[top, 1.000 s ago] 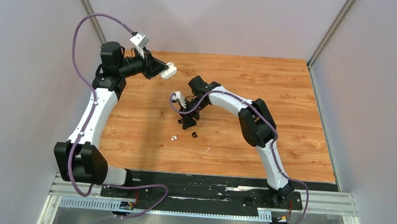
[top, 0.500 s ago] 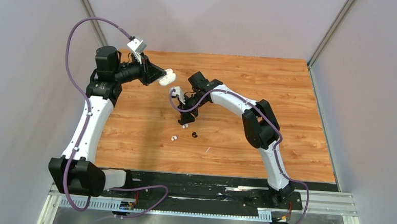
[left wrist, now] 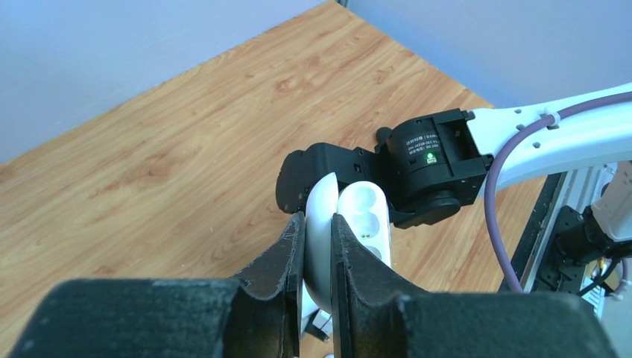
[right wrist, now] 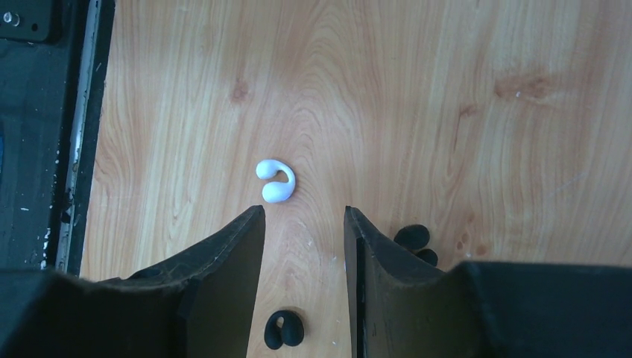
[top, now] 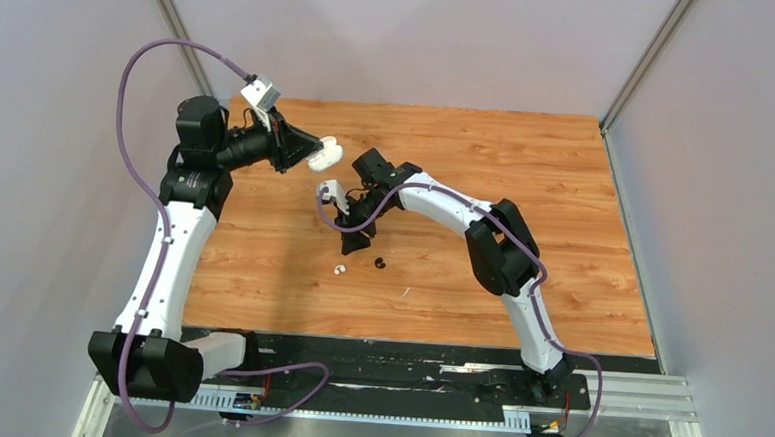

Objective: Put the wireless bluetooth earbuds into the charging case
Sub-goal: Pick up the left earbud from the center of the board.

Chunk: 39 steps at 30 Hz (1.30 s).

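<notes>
My left gripper (top: 312,155) is shut on the lid of an open white charging case (top: 328,154), held in the air above the table's far left. In the left wrist view the case (left wrist: 363,216) shows empty wells beside the fingers (left wrist: 287,250). My right gripper (right wrist: 302,214) is open and empty, pointing down over the table (top: 354,243). A white earbud (right wrist: 275,181) lies just beyond its fingertips. One black earbud (right wrist: 285,329) lies between the fingers, and another (right wrist: 414,239) is half hidden behind the right finger. In the top view I see the white earbud (top: 340,270) and a black one (top: 380,263).
The wooden table (top: 524,206) is enclosed by grey walls on three sides. A black mounting rail (top: 406,365) runs along its near edge and shows at the left of the right wrist view (right wrist: 45,149). The right arm's wrist (left wrist: 428,168) sits just right of the held case.
My left arm has brought the case slightly up and toward the right arm. My right gripper has shifted left, staying open over the earbuds.
</notes>
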Tool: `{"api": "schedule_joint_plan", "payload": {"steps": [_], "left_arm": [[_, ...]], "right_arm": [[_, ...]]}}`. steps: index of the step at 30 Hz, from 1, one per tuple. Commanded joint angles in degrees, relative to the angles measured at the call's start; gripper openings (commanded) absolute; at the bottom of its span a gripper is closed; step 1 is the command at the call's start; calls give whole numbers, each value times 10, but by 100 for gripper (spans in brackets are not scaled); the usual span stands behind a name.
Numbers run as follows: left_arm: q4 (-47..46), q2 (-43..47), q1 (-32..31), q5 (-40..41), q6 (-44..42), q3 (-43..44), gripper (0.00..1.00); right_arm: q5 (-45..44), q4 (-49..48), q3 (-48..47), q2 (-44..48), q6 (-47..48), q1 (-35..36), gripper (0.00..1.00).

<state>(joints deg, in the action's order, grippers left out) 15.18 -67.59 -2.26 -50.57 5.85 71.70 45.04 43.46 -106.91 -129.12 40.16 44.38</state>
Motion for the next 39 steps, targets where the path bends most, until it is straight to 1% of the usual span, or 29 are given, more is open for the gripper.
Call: {"api": "schedule_joint_plan", "payload": {"steps": [1, 7, 12, 20, 39], "left_arm": [[-7, 23, 2, -18, -20, 6, 0], [-2, 23, 2, -17, -18, 7, 0], [0, 22, 2, -16, -26, -2, 0], [0, 24, 2, -22, -29, -6, 0], [14, 41, 2, -21, -43, -19, 0]], "right_arm": [[13, -15, -28, 4, 3, 8, 43], [15, -14, -28, 0, 8, 17, 43], [11, -14, -19, -4, 16, 27, 45], [-16, -15, -17, -20, 21, 33, 45], [-43, -15, -9, -43, 45, 49, 44]]}}
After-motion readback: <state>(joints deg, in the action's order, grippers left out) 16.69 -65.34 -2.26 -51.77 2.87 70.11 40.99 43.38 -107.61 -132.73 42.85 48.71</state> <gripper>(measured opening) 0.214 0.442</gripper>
